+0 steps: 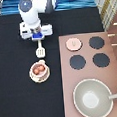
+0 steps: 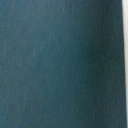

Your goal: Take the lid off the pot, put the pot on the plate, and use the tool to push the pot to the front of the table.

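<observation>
- The pot (image 1: 39, 70), small and pink with reddish items inside, sits uncovered on the cream plate (image 1: 32, 75) on the black table (image 1: 17, 98), left of centre in the exterior view.
- The lid (image 1: 73, 43) lies well apart to the right, on the far left corner of the pinkish-brown stove panel (image 1: 115, 65), beside the black burners (image 1: 96, 42).
- The tool (image 1: 40, 49), a cream spatula, points its slotted head toward the pot, just beyond it on the far side; its handle runs up into the gripper (image 1: 38, 38).
- The gripper, at the far side of the table, seems pinched on the tool's handle, though the contact is hard to confirm.
- Judging by this, lid and plate steps look done; the pushing step is in hand.
- A large grey sink with a tap is near right in the panel.
- The wrist view shows only a plain blue-green surface.
</observation>
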Controlling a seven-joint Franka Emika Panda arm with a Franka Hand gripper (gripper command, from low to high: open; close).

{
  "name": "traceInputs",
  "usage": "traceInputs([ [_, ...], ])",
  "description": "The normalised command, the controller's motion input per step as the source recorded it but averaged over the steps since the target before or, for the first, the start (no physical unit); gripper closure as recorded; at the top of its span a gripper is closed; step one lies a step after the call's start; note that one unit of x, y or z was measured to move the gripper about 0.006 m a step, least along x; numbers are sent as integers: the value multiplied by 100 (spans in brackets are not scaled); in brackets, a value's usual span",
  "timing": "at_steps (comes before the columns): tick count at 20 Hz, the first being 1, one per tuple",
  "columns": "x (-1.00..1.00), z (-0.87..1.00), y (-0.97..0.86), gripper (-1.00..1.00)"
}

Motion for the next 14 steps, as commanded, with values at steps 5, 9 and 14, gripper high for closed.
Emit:
traceInputs([
  [5, 97, 9, 0, 100],
  [9, 99, 37, 1, 100],
  [14, 100, 44, 6, 100],
])
